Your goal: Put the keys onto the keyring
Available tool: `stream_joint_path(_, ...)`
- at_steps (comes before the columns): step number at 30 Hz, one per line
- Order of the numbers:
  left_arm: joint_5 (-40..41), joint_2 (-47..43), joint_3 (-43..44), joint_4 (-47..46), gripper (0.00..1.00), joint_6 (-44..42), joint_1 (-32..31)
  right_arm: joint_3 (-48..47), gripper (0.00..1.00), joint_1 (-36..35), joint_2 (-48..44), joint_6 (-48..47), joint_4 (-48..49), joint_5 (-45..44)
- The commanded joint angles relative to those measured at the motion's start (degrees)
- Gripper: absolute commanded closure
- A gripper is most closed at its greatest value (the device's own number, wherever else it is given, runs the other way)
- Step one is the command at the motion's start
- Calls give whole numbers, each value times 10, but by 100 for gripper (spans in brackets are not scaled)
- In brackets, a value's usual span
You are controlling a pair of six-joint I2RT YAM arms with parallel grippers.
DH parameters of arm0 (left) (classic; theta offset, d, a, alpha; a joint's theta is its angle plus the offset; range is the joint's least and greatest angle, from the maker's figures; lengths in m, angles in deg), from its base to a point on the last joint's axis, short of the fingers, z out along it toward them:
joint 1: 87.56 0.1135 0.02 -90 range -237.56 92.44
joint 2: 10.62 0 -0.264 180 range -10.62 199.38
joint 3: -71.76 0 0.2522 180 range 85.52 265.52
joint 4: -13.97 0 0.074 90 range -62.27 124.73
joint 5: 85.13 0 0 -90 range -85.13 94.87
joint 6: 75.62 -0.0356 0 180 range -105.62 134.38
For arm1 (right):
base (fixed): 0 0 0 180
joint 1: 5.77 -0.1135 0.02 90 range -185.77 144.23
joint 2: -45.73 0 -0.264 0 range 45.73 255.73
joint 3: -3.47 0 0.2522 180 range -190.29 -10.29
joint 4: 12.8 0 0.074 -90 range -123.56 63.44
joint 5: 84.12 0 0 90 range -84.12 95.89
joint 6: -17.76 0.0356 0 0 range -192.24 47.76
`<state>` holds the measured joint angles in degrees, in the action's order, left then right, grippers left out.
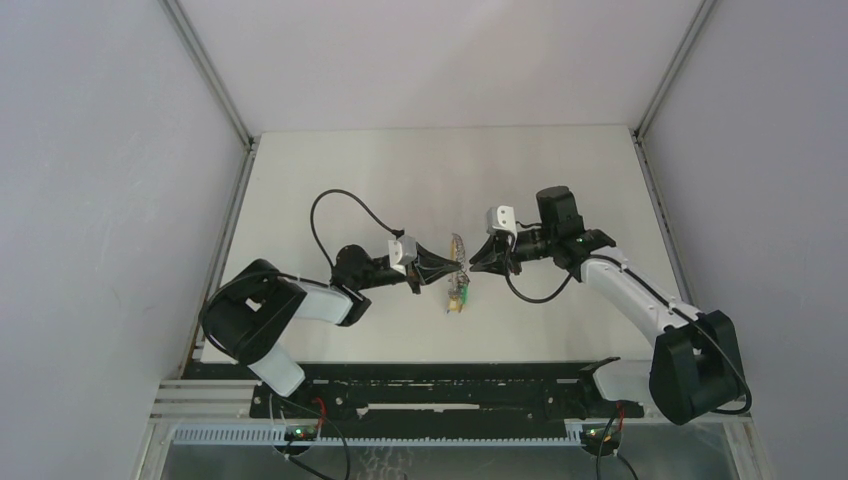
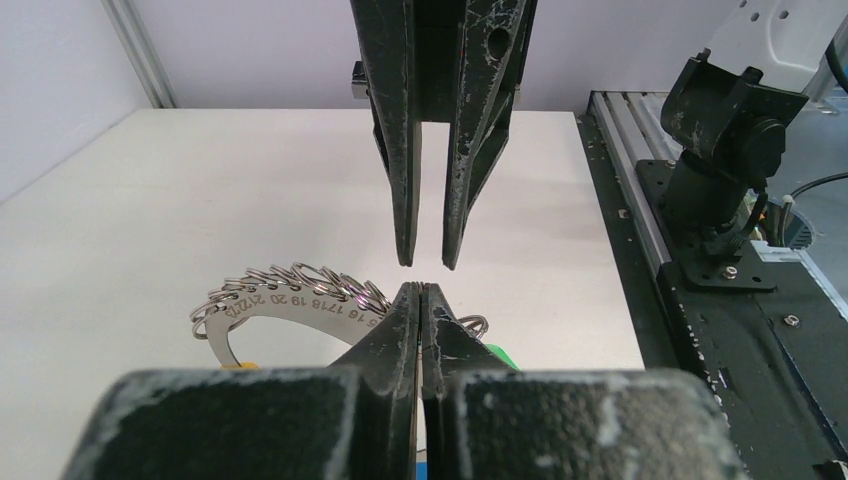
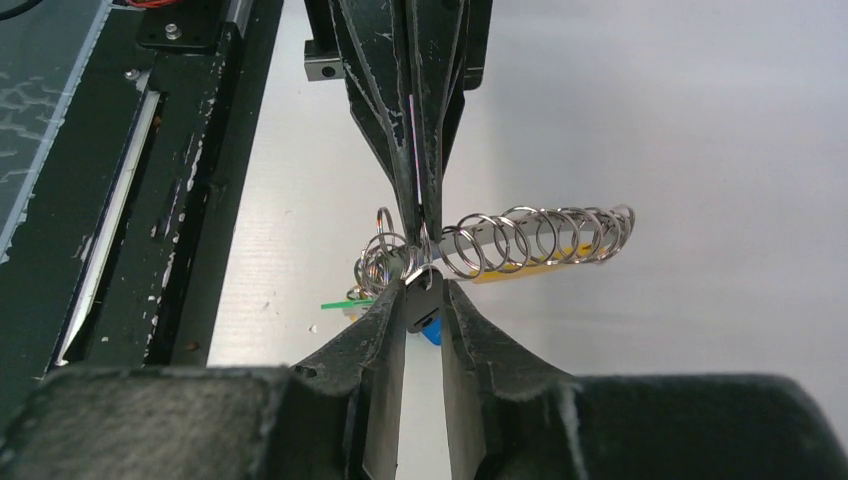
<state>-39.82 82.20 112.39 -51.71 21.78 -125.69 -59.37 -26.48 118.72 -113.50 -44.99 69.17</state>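
Top external shows both arms over the white table (image 1: 560,170), their tips nearly meeting mid-surface. My left gripper (image 2: 421,292) is clamped fully shut on the silvery metal keyring (image 3: 540,240), with its curved yellow-orange band and row of small split rings. My right gripper (image 2: 428,263) has its jaws a narrow way apart. What I take for the small black-headed key (image 3: 421,303) sits between them at a ring, and I cannot tell if it is threaded. I'd hold the left pinch firm and move the right in toward the left's tips and close it there.
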Motion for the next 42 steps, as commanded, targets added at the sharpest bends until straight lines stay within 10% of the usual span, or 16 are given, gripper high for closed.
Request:
stream_joint_path(1,13,-20,-6,-49,100,-6,-1,4,81,-8,4,16,64,41)
stream_joint_path(42,6,-16,7,-49,100,8,-5,-15,94,-23,65,18,84,65)
